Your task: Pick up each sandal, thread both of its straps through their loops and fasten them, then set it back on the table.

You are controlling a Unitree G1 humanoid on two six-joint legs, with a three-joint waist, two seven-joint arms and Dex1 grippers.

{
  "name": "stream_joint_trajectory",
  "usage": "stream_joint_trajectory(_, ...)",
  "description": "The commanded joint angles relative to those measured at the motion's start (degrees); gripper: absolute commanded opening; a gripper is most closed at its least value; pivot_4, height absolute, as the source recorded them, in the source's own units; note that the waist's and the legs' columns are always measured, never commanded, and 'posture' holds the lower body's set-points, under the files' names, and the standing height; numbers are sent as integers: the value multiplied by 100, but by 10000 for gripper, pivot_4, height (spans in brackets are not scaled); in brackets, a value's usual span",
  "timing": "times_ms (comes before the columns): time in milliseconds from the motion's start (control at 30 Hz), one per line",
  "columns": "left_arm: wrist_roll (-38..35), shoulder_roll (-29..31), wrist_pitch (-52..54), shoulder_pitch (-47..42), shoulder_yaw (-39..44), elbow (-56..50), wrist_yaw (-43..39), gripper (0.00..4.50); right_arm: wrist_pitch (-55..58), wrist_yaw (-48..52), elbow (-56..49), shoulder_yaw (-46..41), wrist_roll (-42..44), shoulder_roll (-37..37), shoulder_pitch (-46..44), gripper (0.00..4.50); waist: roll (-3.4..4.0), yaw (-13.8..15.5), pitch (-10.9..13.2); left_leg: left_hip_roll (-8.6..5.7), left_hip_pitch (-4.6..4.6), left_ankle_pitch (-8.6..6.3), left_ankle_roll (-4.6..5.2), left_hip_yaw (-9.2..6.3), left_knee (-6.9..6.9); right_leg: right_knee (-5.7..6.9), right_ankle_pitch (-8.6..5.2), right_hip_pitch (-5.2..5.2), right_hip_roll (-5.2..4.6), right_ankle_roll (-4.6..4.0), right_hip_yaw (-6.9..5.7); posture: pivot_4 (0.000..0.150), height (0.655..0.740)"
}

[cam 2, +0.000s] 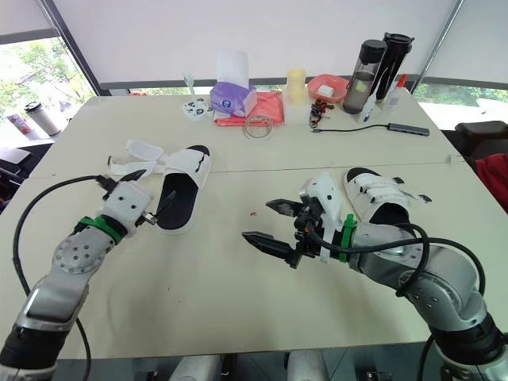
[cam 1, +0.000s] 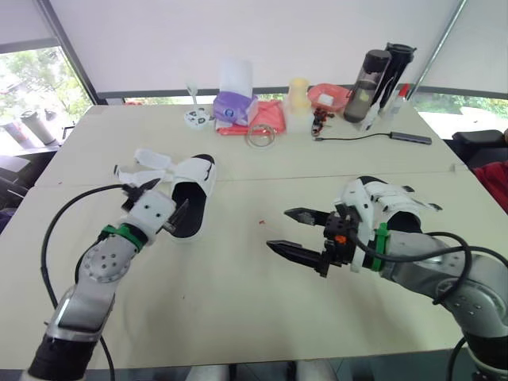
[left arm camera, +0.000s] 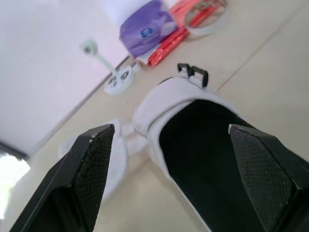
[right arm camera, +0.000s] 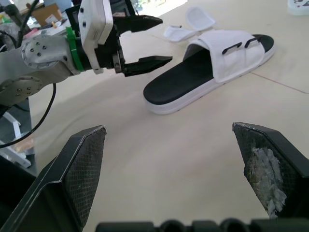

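One white sandal point(cam 1: 193, 198) with a black footbed lies left of centre, its two straps point(cam 1: 147, 163) loose and splayed to its left. My left gripper point(cam 1: 163, 202) hovers open at its heel end, holding nothing. From the left wrist view the sandal point(left arm camera: 203, 140) lies just ahead between the fingers point(left arm camera: 91, 169). The second sandal point(cam 1: 393, 202) rests at the right, straps laid across its top, partly hidden behind my right wrist. My right gripper point(cam 1: 278, 228) is open over bare table in the middle. The right wrist view faces the left gripper point(right arm camera: 164, 39) and the first sandal point(right arm camera: 203, 72).
Clutter lines the table's far side: a purple tissue pack point(cam 1: 234, 107), a red pouch point(cam 1: 266, 117), a clear tape roll point(cam 1: 259, 136), a yellow cup point(cam 1: 298, 95), dark bottles point(cam 1: 377, 75), and a cable with a hub point(cam 1: 409, 137). A seam point(cam 1: 262, 181) crosses the table.
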Motion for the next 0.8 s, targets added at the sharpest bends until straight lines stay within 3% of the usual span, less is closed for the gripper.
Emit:
stream_joint_trajectory(33, 680, 35, -440, -452, -317, 488, 103, 39071, -141, 0, -71, -8, -255, 195, -102, 45000, -1, -13, 0, 0, 0, 0, 0, 0, 0, 0, 0, 0, 0, 0, 0, 1500, 7400)
stream_joint_trajectory(200, 1344, 25, -608, -971, -718, 1179, 72, 39071, -94, -94, -132, -57, -433, 435, -40, 45000, -1, -53, 1, -1, -2, 0, 0, 2, -5, 4, 11, -7, 2, 24, 0, 1500, 7400)
stream_joint_trajectory(800, 2054, -563, -923, -2935, -1310, 3929, 202, 39071, -148, -135, -59, -47, -996, 920, -7, 45000, -3, -49, 1, -30, 0, 2, 1, 2, 4, 22, 25, -5, 6, 49, -3, 1500, 7400)
